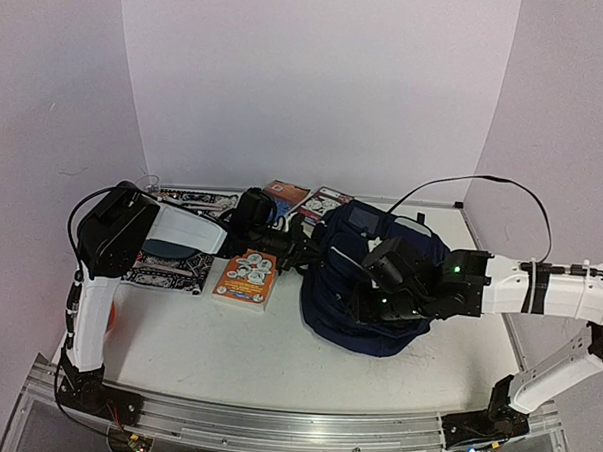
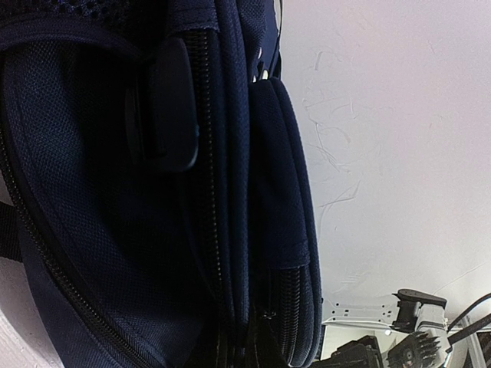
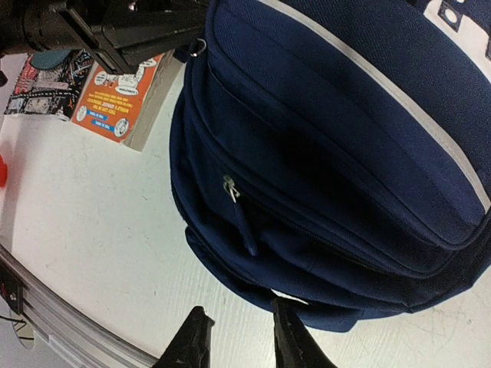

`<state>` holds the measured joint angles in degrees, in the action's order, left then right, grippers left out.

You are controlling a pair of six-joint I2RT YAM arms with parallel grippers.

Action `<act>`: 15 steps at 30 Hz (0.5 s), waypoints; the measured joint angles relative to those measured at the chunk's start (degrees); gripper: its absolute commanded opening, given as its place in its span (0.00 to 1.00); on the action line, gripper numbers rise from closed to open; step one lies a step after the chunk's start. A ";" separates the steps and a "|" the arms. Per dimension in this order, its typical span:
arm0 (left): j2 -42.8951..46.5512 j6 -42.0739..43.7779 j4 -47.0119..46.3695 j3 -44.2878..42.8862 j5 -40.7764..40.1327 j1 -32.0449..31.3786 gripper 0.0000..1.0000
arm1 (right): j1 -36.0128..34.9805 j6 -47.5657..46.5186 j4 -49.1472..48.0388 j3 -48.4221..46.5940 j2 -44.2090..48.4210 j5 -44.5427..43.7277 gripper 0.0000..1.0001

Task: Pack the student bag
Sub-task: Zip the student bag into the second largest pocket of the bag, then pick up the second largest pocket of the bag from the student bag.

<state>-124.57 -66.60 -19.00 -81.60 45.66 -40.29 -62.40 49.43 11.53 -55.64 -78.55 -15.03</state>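
One student bag [image 1: 328, 305] on your table [image 1: 226, 358], lying right of centre, and both of your arms meet at it. Your left pincer [image 1: 305, 254] is at the bag's left edge with its jaws together. The left wrist view gives you only navy fabric and zipper lines up close, so whether anything is pinched there I cannot tell. Your right pincer [image 3: 242, 341] hangs over the bag, its two fingers [image 3: 192, 341] apart, nothing between them but bare table and the bag's rim.

Count two zipper pieces in the right wrist view: one metal slider [image 3: 232, 190] with a blue tab on a front pocket, and one metal ring [image 3: 198, 47] just beside the left pincer's tip.

Around the bag: one orange book [image 1: 246, 277] just to its left, under your left arm. Two more printed covers [image 1: 285, 193] sit side by side at the back wall. One black patterned mat [image 1: 165, 265] with a teal oval lies far left, partly under the arm. One small red-orange thing [image 1: 113, 323] peeks out beside the left arm's upright link, too hidden to name.
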 measured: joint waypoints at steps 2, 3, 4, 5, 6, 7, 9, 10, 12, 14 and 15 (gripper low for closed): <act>0.01 -0.23 0.00 0.00 -0.04 -0.02 0.00 | 0.64 -0.39 -1.71 0.00 -0.83 0.44 0.34; 0.02 -0.38 0.00 0.00 -0.08 -0.03 0.00 | 1.00 -0.66 -2.46 0.00 -1.38 0.63 0.34; 0.02 -0.46 0.00 0.00 -0.14 -0.04 0.00 | 1.33 -0.87 -3.16 0.00 -1.99 0.82 0.34; 0.04 -0.61 0.00 0.02 -0.21 -0.06 0.00 | 1.62 -1.06 -3.75 0.06 -2.53 1.00 0.34; 0.12 -0.72 -0.04 0.15 -0.33 -0.11 0.00 | 2.10 -1.32 -4.44 0.24 -2.96 1.33 0.34; 0.24 -0.81 -0.03 0.37 -0.39 -0.16 0.00 | 2.51 -1.61 -5.18 0.44 -3.37 1.89 0.33; 0.45 -0.87 -0.02 0.77 -0.48 -0.24 0.00 | 3.13 -2.20 -6.18 0.66 -4.13 2.68 0.32; 0.52 -0.89 -0.02 0.83 -0.58 -0.30 0.00 | 3.34 -2.50 -6.67 0.66 -4.51 3.01 0.31; 0.74 -0.91 -0.02 0.99 -0.78 -0.34 0.00 | 3.68 -3.07 -7.56 0.64 -5.40 3.67 0.30; 0.93 -0.92 -0.02 1.16 -0.84 -0.45 0.00 | 3.91 -3.51 -8.10 0.63 -6.49 4.32 0.30; 0.96 -0.91 -0.02 1.17 -0.86 -0.51 0.00 | 3.95 -3.65 -8.29 0.63 -6.98 4.55 0.29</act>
<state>-123.61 -67.51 -19.03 -80.43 44.81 -40.80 -58.45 45.78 3.24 -55.00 -85.53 -10.48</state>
